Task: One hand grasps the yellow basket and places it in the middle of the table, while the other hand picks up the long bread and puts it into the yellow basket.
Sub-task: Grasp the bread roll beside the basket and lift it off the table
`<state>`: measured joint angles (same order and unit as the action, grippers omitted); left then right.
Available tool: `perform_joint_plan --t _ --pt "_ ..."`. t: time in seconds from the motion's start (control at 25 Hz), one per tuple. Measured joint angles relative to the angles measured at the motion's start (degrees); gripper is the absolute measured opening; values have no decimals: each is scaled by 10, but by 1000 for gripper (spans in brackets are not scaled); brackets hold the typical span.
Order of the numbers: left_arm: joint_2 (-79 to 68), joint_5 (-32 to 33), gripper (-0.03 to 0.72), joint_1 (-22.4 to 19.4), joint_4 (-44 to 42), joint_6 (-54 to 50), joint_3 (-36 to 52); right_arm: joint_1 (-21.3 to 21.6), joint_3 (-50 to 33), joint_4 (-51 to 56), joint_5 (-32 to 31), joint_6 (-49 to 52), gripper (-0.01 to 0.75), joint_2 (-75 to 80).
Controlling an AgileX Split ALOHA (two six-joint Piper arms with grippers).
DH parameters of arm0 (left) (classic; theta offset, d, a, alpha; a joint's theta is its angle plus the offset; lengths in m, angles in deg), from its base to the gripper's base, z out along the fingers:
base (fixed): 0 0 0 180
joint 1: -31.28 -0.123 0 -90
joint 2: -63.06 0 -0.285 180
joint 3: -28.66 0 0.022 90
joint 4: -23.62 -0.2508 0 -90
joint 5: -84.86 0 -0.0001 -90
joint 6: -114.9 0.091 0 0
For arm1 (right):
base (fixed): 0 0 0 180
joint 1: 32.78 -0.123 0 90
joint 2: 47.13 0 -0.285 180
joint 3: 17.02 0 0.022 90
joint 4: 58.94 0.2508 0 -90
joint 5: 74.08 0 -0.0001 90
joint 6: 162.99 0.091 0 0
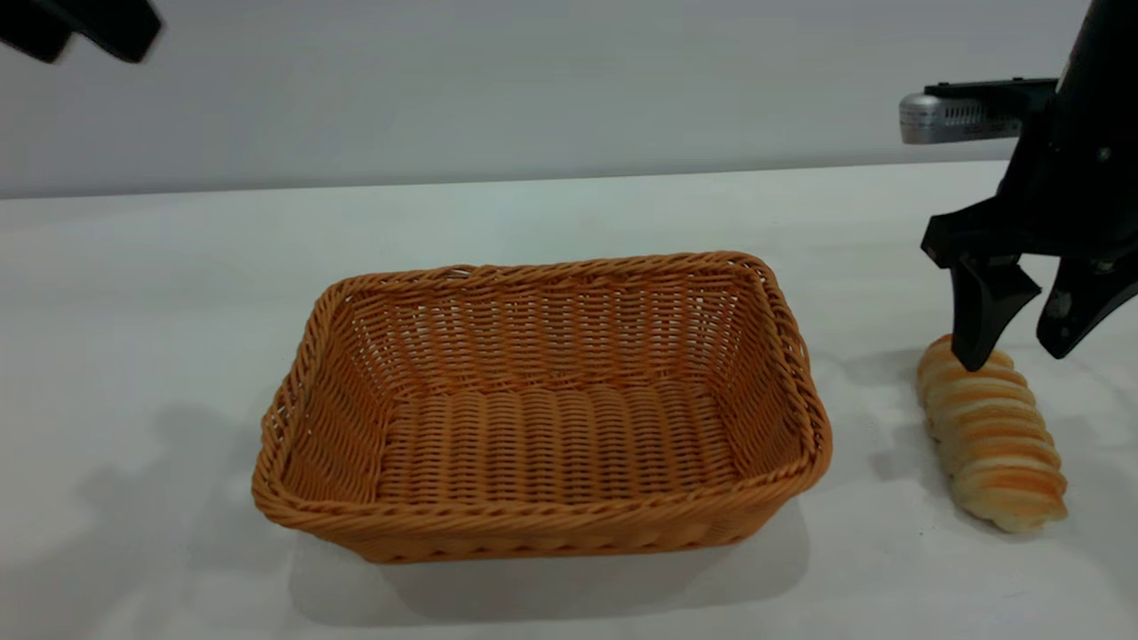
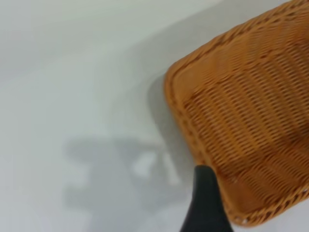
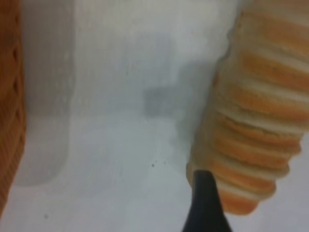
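The white tabletop (image 1: 133,267) fills the exterior view, and the yellow basket (image 1: 542,404) stands upright and empty near its middle, open side up, with nothing touching it. To the basket's right, apart from its rim, the long bread (image 1: 991,436) lies flat on the tabletop, its length running toward the camera. Over the bread's far end hangs the right gripper (image 1: 1018,351), a silver-grey vented box (image 1: 965,117) on its side; its jaws are spread, one fingertip at the bread's top end and the other off to the right, above bare tabletop. In the right wrist view a dark fingertip (image 3: 205,203) sits just at the bread's end. The left gripper (image 1: 80,27) is high in the far left corner, well away from the basket; its jaws are spread.
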<state>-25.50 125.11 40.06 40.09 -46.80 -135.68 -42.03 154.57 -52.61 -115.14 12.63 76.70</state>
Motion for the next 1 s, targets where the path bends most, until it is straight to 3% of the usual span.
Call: perform_joint_plan --t 0.28,1.0 --pt "11 54 584 0 -50 -52 2 3 19 10 2 -22 590 56" --pt "11 67 584 0 -52 -57 3 13 62 -12 -11 -26 590 137"
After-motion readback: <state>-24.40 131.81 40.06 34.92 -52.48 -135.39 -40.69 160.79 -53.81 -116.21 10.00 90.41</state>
